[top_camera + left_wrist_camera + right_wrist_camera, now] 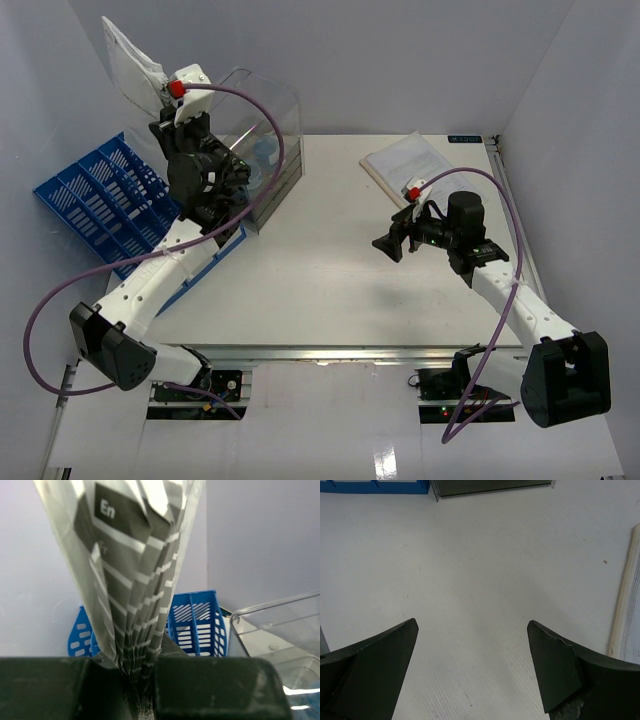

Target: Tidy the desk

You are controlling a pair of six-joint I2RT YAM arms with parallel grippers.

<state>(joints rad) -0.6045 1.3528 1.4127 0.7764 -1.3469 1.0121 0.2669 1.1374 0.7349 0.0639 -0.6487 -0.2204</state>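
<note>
The desk (320, 290) is a large white tabletop. My left gripper (160, 98) is raised high over its far left corner, shut on the lower edge of a white booklet (130, 58). In the left wrist view the booklet's pages (130, 565) fan upward from between the shut jaws of the left gripper (132, 672). My right gripper (390, 243) hovers open over the right middle of the desk (470, 555); nothing lies between the right gripper's (472, 630) fingers. A second booklet (410, 165) lies flat at the far right.
A blue slotted file rack (100, 205) stands at the left edge, below the raised booklet. A clear plastic bin (265, 150) stands beside it at the back. The rack (192, 622) and bin (280, 630) show behind the pages. The flat booklet's edge (626, 605) is right of the open fingers.
</note>
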